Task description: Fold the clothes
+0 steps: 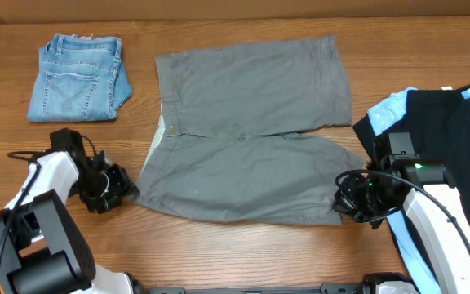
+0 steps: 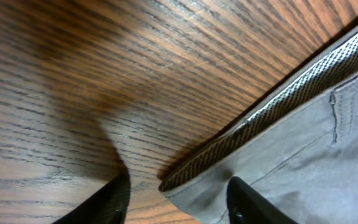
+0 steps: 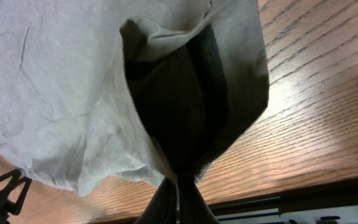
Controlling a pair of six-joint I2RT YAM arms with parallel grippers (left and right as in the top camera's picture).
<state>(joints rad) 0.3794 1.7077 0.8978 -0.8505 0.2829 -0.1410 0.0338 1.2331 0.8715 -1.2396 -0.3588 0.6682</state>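
Note:
The grey shorts (image 1: 247, 131) lie flat mid-table, waistband to the left and legs to the right. My left gripper (image 1: 126, 190) sits low at the waistband's near-left corner. In the left wrist view it (image 2: 179, 208) is open, and the waistband corner (image 2: 204, 186) lies between the two dark fingers, with one finger (image 2: 253, 205) resting over the cloth. My right gripper (image 1: 348, 196) is at the near leg's hem. In the right wrist view it (image 3: 179, 202) is shut on the hem of the shorts (image 3: 73, 106), whose cloth is pulled up into a tent.
Small folded blue denim shorts (image 1: 78, 77) lie at the back left. A black garment on light-blue fabric (image 1: 447, 122) is piled at the right edge, just behind my right arm. The table's front edge (image 3: 303, 193) runs close under the right gripper.

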